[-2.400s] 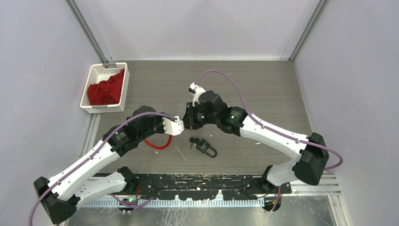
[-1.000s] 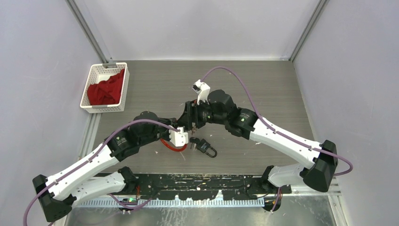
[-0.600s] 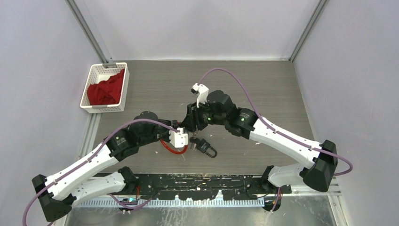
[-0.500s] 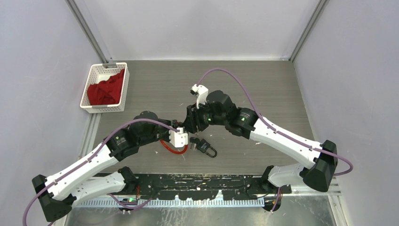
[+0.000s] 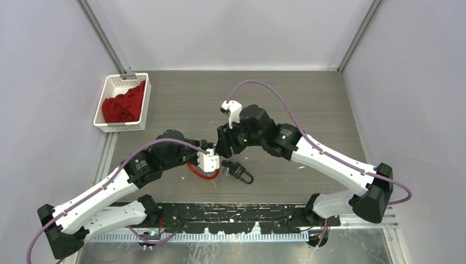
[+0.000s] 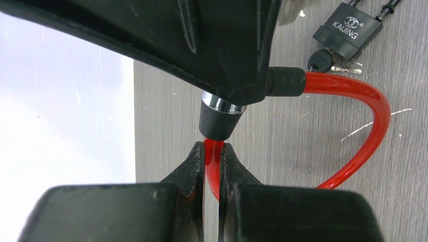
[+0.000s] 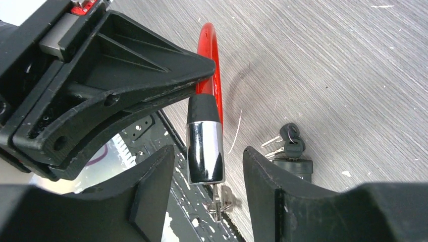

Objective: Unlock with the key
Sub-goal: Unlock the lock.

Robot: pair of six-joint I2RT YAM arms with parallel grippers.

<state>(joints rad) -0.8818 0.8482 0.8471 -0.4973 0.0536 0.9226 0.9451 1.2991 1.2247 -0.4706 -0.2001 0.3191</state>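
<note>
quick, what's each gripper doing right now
left gripper: closed, holding the red cable
right gripper: open, fingers either side of the chrome lock cylinder, not gripping it

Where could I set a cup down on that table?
Bare: the table's far right, between the right arm and the back wall, and the far stretch beside the white basket. Crowded: the middle front, where the left gripper and right gripper meet at the red cable lock, the padlock beside it.
</note>
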